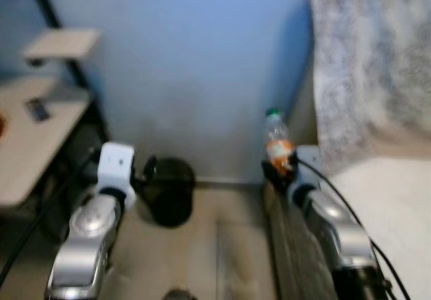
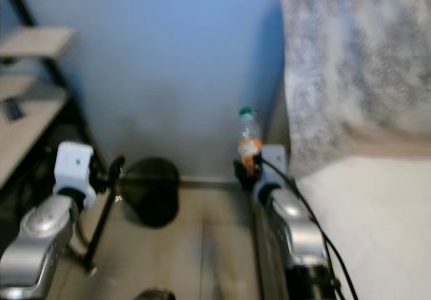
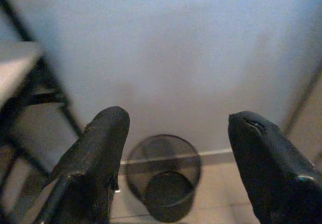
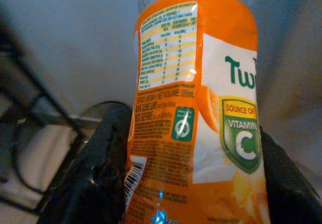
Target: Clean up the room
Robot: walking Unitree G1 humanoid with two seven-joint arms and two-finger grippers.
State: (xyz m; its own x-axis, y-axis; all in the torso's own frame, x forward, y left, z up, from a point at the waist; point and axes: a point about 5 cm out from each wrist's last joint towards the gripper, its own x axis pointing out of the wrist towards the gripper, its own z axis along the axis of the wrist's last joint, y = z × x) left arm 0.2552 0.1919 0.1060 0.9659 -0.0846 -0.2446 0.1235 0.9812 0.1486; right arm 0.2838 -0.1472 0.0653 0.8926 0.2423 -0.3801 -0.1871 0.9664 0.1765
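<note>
Gripping a glossy orange-labelled plastic bottle (image 4: 196, 108), the right tool (image 1: 279, 168) faces the wall; left tool (image 3: 176, 168) spread.

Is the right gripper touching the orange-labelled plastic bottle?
Touching. In the right wrist view, both black fingers press against the label of the orange-labelled plastic bottle, held by the right gripper.

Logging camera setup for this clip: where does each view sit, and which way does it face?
Left eye, head: down at wall, black bin, both arms.
Right eye, head: same scene, shifted.
Left wrist: along the left gripper, its open fingers framing the bin by the wall.
Right wrist: along the right gripper, shut on orange bottle.
Shared: bin, bottle.
</note>
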